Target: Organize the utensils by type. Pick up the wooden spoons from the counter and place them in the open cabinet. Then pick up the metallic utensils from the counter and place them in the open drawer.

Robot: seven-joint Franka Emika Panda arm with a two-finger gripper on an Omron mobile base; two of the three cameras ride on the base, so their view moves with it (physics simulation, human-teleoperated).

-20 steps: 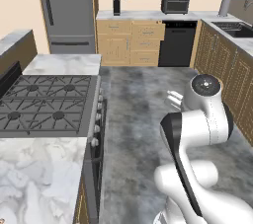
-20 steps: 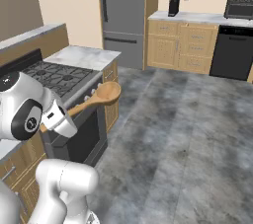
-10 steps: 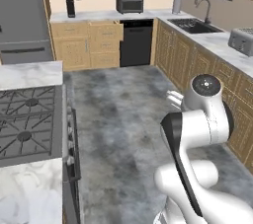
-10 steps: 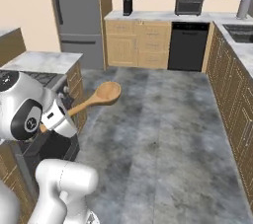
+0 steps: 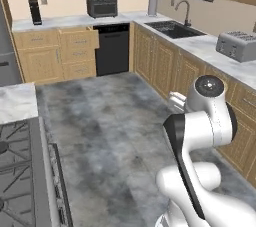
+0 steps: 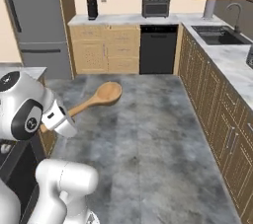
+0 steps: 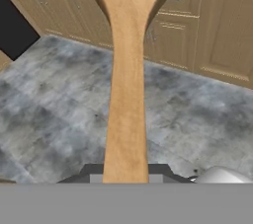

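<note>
While clamped by its handle in the gripper (image 6: 58,119), large wooden spoon (image 6: 96,98) juts straight forward — bowl leading, long axis along the hand — over floor.

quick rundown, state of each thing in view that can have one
large wooden spoon: held by its handle, off any surface, bowl pointing away from the arm, out over the floor
gripper: jaws shut on the spoon handle
drawer: open, next to the black dishwasher
dishwasher: door shut
fridge: doors shut
</note>
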